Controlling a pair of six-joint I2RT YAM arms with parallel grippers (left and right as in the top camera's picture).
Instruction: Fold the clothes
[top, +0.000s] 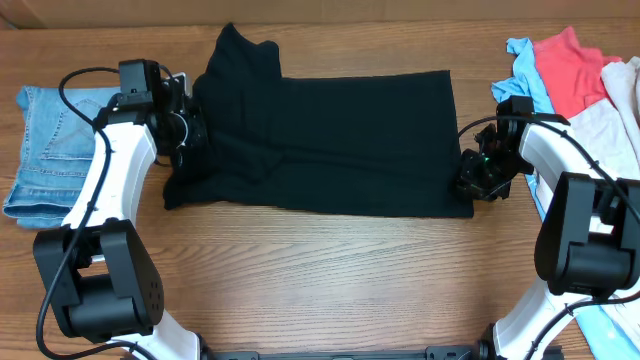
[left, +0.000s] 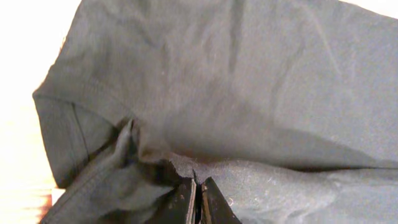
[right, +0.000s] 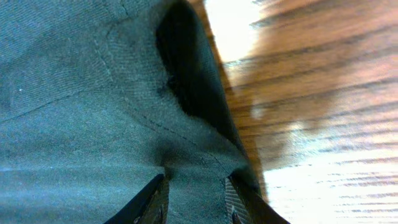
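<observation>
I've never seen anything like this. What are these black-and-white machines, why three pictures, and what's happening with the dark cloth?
They are two robot arms at a wooden table. The wide picture comes from a camera overhead; the two close-ups come from a camera on each wrist. A black T-shirt lies spread out, with folded jeans beside the left arm and a pile of coloured garments beside the right arm. The left gripper is pinched shut on fabric by a sleeve; the right gripper is partly open at the shirt's opposite edge.
</observation>
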